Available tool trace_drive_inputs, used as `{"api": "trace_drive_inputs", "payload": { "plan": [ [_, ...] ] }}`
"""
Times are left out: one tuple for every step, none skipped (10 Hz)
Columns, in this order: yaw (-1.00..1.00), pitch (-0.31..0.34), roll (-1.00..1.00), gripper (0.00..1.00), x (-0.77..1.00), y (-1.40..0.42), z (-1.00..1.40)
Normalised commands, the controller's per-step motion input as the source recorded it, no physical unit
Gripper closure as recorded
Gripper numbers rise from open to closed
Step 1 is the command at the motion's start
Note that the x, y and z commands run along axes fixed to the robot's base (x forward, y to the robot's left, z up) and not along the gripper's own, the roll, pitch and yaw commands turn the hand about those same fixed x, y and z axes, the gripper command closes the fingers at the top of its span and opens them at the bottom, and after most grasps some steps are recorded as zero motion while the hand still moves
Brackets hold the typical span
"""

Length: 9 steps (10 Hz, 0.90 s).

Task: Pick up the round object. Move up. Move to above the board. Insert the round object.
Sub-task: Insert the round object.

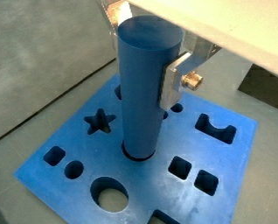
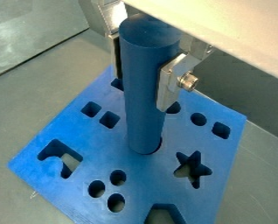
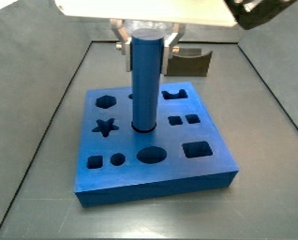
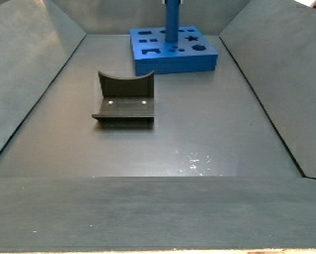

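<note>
The round object [image 1: 148,96], a tall blue peg, stands upright with its lower end inside a round hole near the middle of the board [image 1: 59,179]. The board is a thick blue slab with star, circle, square and other cut-outs. My gripper [image 1: 148,52] is directly above the board, and its silver fingers [image 1: 172,80] are closed on the peg's upper part from two sides. Both wrist views show this; the peg [image 2: 142,96] and the board [image 2: 129,171] also appear from the opposite side. In a side view the peg [image 3: 144,80] rises from the board [image 3: 114,183] under the gripper [image 3: 145,39].
The fixture [image 4: 123,99], a dark bracket on a base plate, stands on the grey floor in front of the board [image 4: 201,62] and apart from it. It also shows behind the board in a side view [image 3: 189,61]. Sloped grey walls enclose the floor.
</note>
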Motion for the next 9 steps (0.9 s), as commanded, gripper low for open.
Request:
{"api": "trace_drive_inputs", "payload": {
  "plan": [
    [-0.05,0.000,0.45,1.00,0.00,-0.34,-0.43],
    [0.00,-0.097,0.25,1.00,0.00,-0.22,-0.47],
    [0.00,-0.029,0.00,1.00,0.00,0.00,-0.13],
    [0.00,-0.471,-0.03,1.00,-0.02,0.00,-0.79],
    [0.00,-0.289,0.00,1.00,0.00,0.00,-0.99],
    [0.00,-0.326,-0.27,1.00,0.00,0.16,-0.77],
    [0.00,-0.303,-0.26,1.00,0.00,0.21,-0.79],
    [0.00,-0.080,-0.08,1.00,0.00,0.07,-0.27],
    [0.00,0.000,0.18,1.00,0.00,0.00,-0.32]
  ]
}}
